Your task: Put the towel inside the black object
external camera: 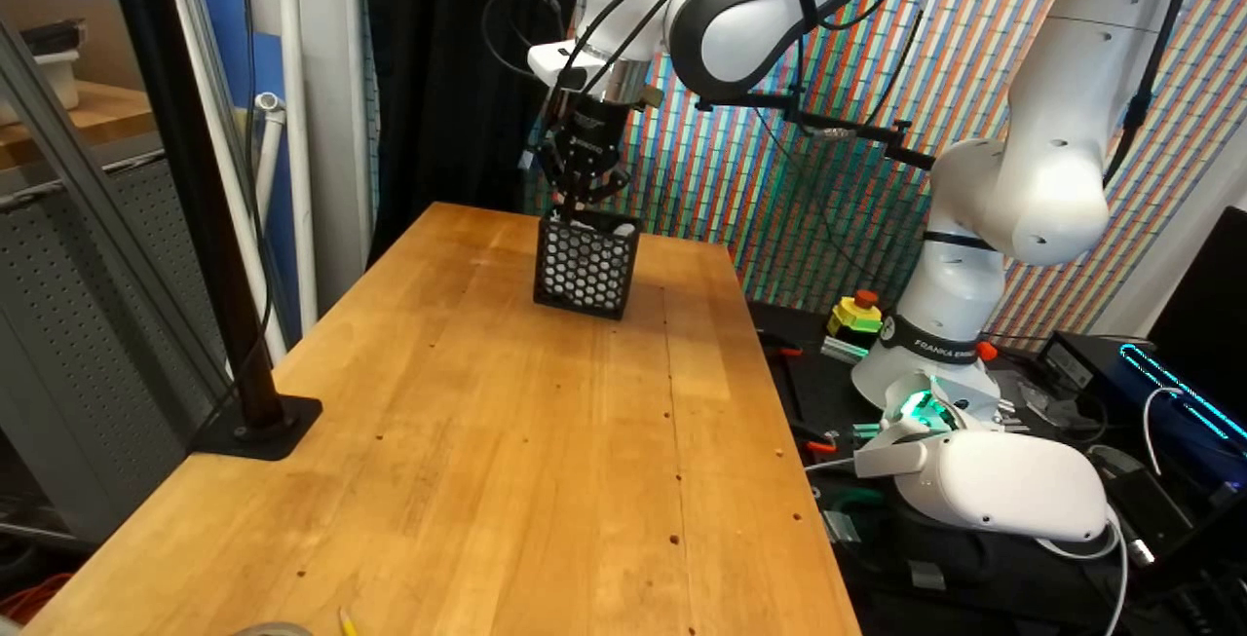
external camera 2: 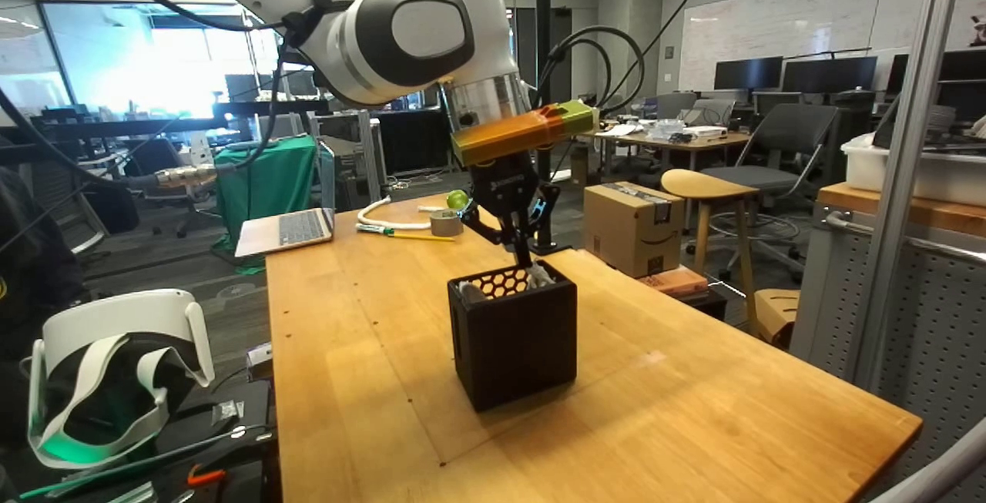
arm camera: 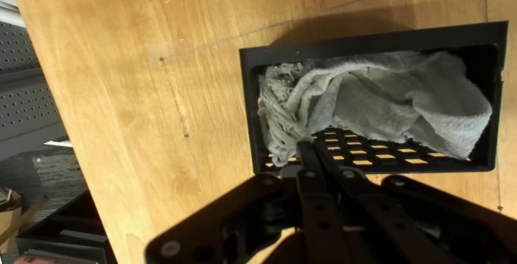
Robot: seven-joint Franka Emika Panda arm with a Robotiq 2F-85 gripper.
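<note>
Tool (arm camera: 313, 146), its fingers pressed together, pinches a gathered end of the gray towel (arm camera: 379, 98) in the wrist view — folds and fringe converge at the tips. That towel lies crumpled inside the black box (arm camera: 363, 45), stretched along most of its length. In an exterior view the box stands upright on the table (external camera 2: 370, 380), with the tool pointing down at its mouth; toward the table's far end are a laptop (external camera 2: 302, 228), a tape roll (external camera 2: 446, 222) and a green ball (external camera 2: 457, 199). In an exterior view the towel shows through the box's honeycomb side — a white headset (external camera: 1013, 485) sits beside the table.
</note>
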